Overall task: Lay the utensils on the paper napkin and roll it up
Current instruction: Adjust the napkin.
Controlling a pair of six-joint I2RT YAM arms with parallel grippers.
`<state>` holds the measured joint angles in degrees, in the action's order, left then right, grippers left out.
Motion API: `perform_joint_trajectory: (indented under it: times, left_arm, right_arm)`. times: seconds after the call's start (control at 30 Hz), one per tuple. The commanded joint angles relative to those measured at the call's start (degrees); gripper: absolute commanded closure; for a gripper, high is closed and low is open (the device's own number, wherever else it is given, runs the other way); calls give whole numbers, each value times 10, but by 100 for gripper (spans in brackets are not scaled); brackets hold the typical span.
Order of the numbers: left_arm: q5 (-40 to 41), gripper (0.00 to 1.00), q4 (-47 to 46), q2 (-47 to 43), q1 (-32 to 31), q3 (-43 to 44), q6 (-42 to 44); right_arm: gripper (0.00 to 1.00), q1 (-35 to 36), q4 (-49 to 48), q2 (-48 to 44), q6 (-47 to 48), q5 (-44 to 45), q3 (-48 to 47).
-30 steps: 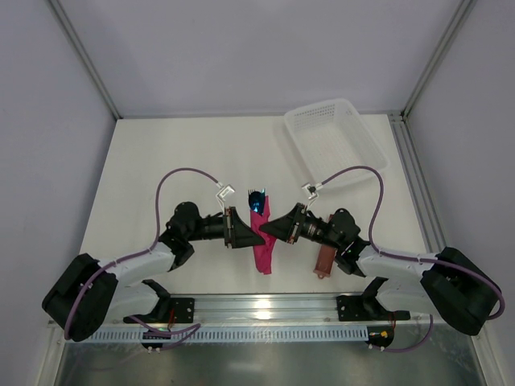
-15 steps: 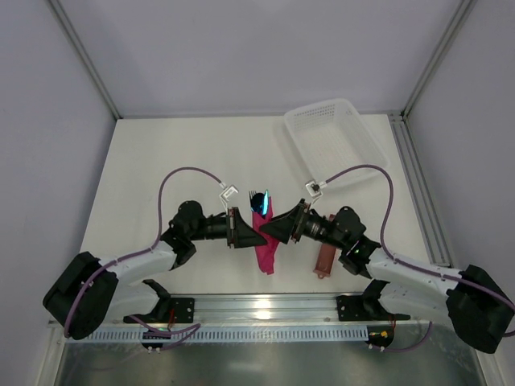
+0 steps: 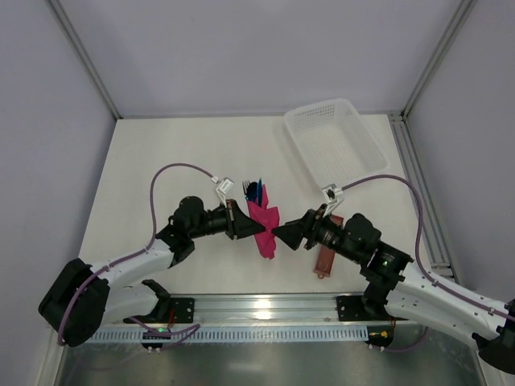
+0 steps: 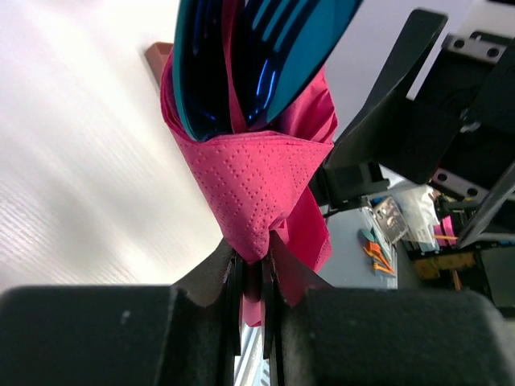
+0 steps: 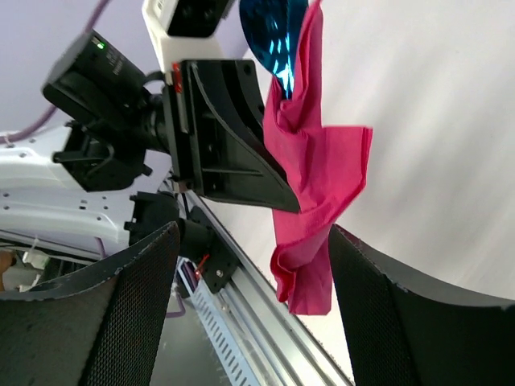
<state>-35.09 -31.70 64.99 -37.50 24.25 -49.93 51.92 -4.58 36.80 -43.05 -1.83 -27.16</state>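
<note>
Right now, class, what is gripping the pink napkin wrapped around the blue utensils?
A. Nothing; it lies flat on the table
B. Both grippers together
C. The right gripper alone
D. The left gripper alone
D: the left gripper is pinched shut on the lower fold of the napkin, while the right gripper stands wide open and is not pinching it.
</note>
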Motion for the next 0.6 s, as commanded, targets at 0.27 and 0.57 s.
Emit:
perform_joint_trajectory:
  times: [0.27, 0.57]
  left_arm:
    - [62, 100, 41, -51, 1, 54, 31]
    - [74, 100, 49, -68, 1, 50, 32]
  right_arm:
    - [28, 45, -25, 93, 23, 53, -1]
    - [50, 54, -104, 99, 9, 38, 27]
